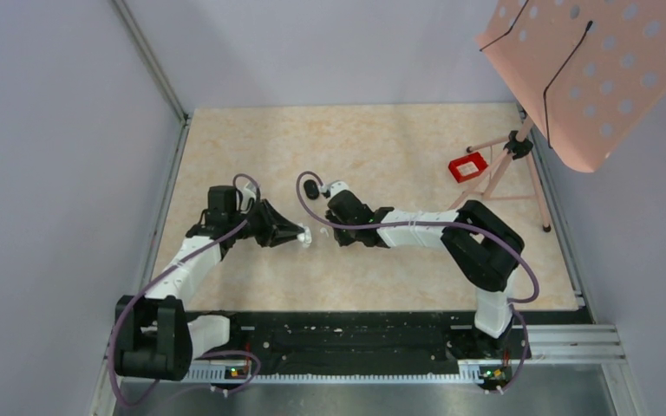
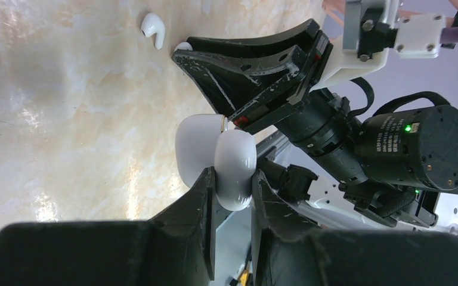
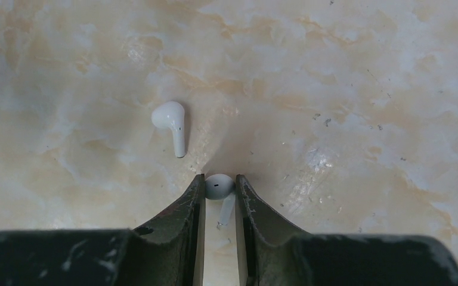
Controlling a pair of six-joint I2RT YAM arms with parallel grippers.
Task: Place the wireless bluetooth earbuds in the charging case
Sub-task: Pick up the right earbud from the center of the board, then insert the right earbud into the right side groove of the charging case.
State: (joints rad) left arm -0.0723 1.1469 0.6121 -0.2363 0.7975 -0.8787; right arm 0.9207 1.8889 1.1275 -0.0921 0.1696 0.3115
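1. The bench (image 1: 381, 147) was the biggest thing I saw. It was pale and marbled, and both arms reached to its middle.
2. My left gripper (image 2: 232, 182) was clenched on the white charging case (image 2: 237, 158). The case looked open to me, with its lid swung to one side.
3. My right gripper (image 3: 219, 180) sat just beside the case, low at the bench. It was squeezing the gripped earbud (image 3: 219, 186) by its round head, with the stem pointing back toward the wrist.
4. The loose earbud (image 3: 172, 122) lay flat on the bench near the right gripper's tips, not touching them.
5. I could not find the black earbuds.
6. Here is what I thought could go wrong:
   - The gripped earbud is tiny and smooth, so a hard squeeze or a bump could make it pop out.
   - Its stem may not line up with the hole in the charging case, and then it would jam or tip over.
   - The two grippers were very close and could knock together.
   - A knock could twist the charging case, or flick the loose earbud away.
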